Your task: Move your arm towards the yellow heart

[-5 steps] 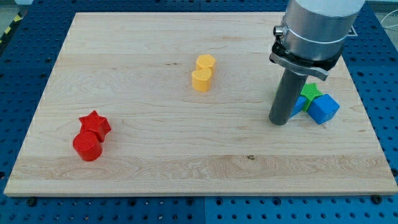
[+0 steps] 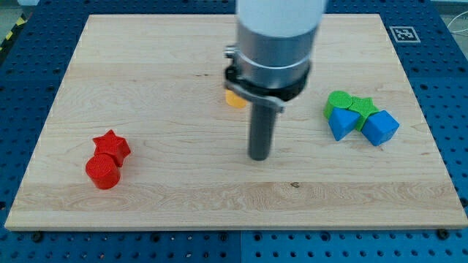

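Rod over a pale wooden worktop (image 2: 146, 183) set on blue perforated base (image 2: 453, 146).
My tip (image 2: 259, 156) has swung from beside the blue blocks (image 2: 363, 126) to mid-board, just below the yellow heart (image 2: 234, 99), now mostly hidden, apparently untouched; there are no fingers to open or close. Red star (image 2: 112, 145) unmoved.

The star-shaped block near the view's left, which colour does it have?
The star block is red, as the camera view plainly shows.

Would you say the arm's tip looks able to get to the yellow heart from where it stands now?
Probably yes. My tip rests on bare board just toward the view's bottom of the yellow block, with nothing between them. The arm's body hides most of that block, so its heart shape cannot be confirmed.
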Action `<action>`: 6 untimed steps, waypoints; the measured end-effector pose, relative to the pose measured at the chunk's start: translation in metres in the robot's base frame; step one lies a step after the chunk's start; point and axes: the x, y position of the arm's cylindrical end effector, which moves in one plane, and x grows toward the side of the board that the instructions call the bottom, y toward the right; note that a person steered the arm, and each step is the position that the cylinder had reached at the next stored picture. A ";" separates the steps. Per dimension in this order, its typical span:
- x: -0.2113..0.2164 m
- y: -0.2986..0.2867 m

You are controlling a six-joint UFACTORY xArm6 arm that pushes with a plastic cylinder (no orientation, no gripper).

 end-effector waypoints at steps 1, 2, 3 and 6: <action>-0.003 -0.057; -0.029 -0.105; -0.051 -0.111; -0.077 0.031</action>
